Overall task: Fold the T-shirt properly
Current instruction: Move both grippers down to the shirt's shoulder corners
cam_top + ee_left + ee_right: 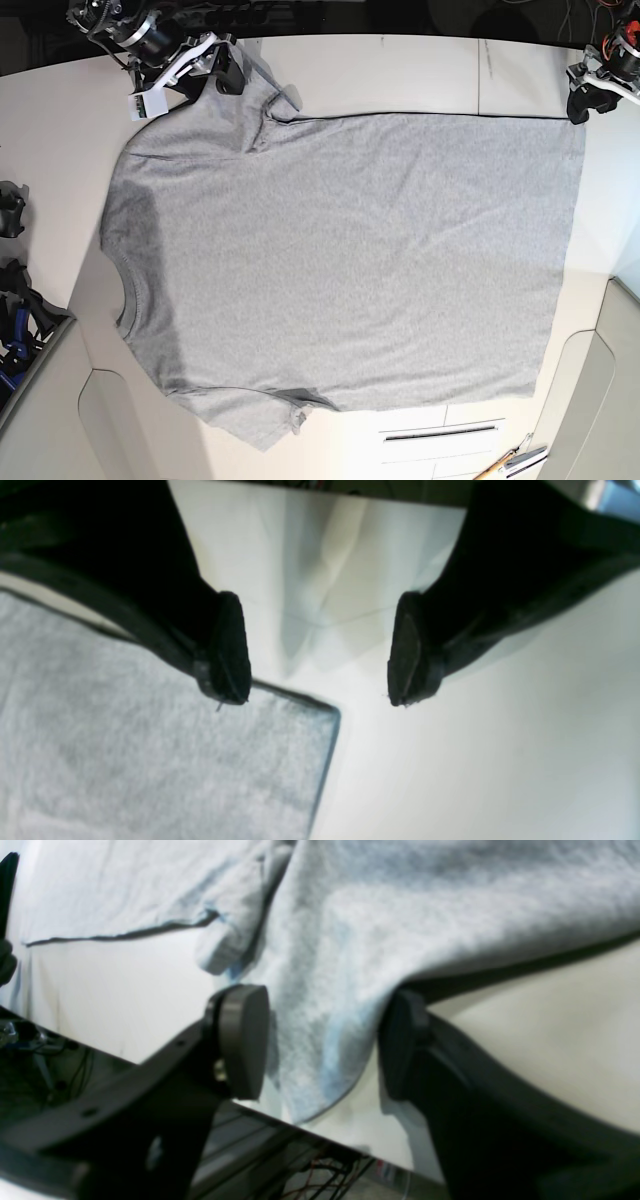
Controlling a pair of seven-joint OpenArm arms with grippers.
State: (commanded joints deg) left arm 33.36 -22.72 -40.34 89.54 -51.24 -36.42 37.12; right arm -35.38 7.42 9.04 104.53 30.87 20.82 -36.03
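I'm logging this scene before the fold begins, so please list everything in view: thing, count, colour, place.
T-shirt: one, light grey, spread flat across the table, plain side up, collar toward the base view's left, hem toward its right.
Table: one, off-white, under the shirt.
Hand tools: a few, orange and metal, at the near right edge; too small to name.
Black clamps: a few, on the left edge.
Right tool: one, black, open, a sleeve's edge between its jaws, not yet pinched.
Left tool: one, black, open, over the shirt's far hem corner, holding nothing.
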